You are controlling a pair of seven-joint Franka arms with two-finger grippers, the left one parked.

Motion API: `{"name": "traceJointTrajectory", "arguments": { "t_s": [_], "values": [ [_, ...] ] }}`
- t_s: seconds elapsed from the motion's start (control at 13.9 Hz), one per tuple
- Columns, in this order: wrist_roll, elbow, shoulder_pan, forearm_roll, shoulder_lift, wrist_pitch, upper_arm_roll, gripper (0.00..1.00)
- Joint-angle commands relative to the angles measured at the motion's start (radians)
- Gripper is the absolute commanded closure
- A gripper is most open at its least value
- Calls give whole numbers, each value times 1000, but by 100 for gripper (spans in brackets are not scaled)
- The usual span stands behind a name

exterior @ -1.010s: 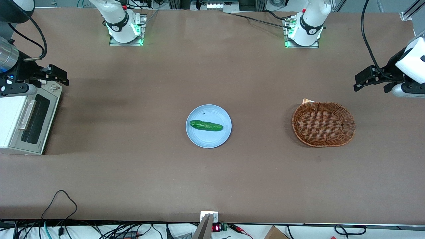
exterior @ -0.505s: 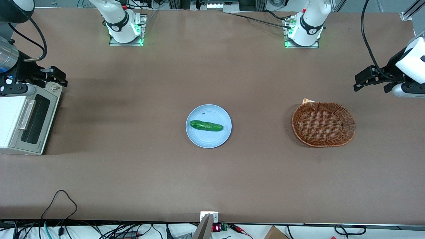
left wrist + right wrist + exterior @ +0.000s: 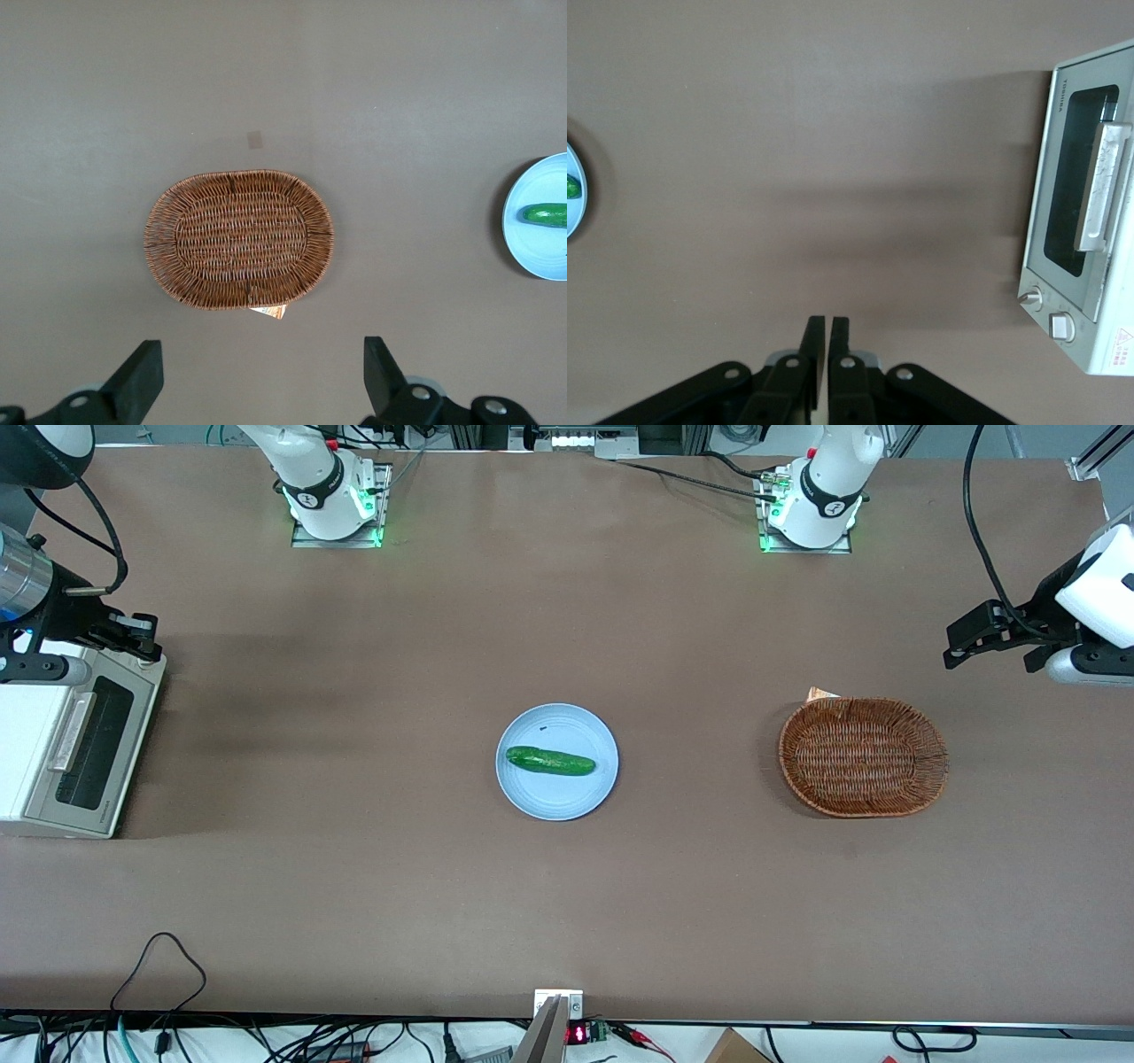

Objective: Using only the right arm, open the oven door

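The right arm's black two-finger pincer (image 3: pixel 133 636), fingers pressed together and empty, has drawn in over the white toaster oven's knob end; the beige-silver oven door with dark glass window (image 3: pixel 84 755) stays closed at the desk's working-arm end; its silver bar handle (image 3: pixel 1102 186) remains ungrasped, so this reads as approach.

My right arm (image 3: pixel 35 593) reaches in at working arm's end of counter (image 3: pixel 567 886), silver wrist level. Claw (image 3: pixel 142 638) hangs above counter, fingers (image 3: pixel 812 341) pressed together, gripping nothing.
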Motion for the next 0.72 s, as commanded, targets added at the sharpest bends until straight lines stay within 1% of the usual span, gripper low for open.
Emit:
{"name": "traceJointTrajectory", "arguments": {
  "t_s": [0.0, 0.07, 0.14, 0.36, 0.58, 0.65],
  "values": [
    [14, 2, -7, 2, 11, -7, 9, 100],
    [4, 1, -6, -1, 20, -3, 9, 100],
    [3, -1, -6, -18, 35, 5, 8, 100],
    [13, -7, -6, -84, 81, 42, 6, 100],
    [15, -18, -6, -229, 135, 68, 6, 100],
    [15, -28, -9, -291, 154, 80, 2, 100]
  ]
}}
